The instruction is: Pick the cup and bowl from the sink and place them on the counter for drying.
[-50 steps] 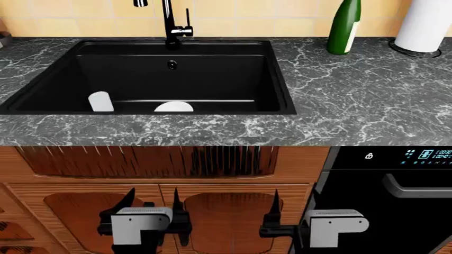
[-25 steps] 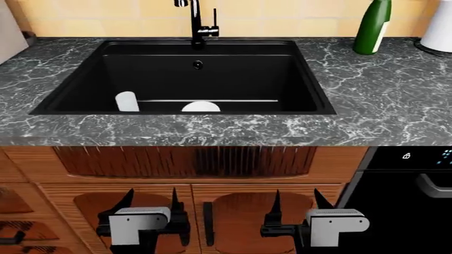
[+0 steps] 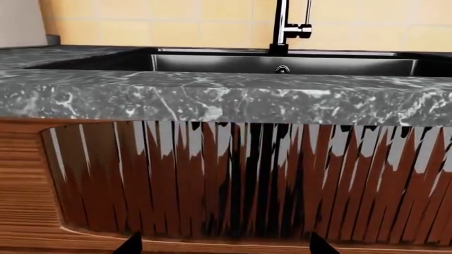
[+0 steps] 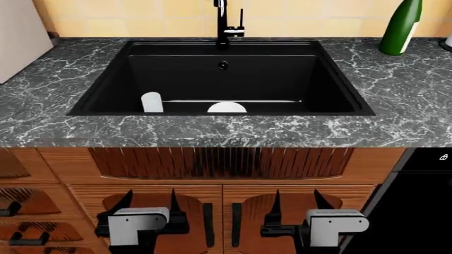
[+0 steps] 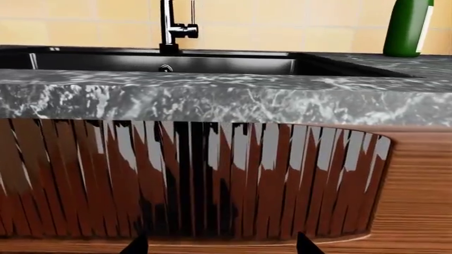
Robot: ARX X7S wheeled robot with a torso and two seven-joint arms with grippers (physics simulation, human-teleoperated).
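While cup (image 4: 152, 102) and bowl (image 4: 227, 107) sit at sink (image 4: 332, 79) near wall, both jaws wide, empty, low. Glossy, likely slippery, fragile: you grip cup wall, bowl rim.

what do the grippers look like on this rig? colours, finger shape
Both the left gripper and right gripper match: a light grey, rounded boxy housing on a black frame, with two thin black fingers tapering to points. No cables or markings visible.

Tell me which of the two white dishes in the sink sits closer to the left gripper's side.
The cup, the narrow tumbler at the sink's front left. The wider bowl lies to its right, near the middle of the front wall.
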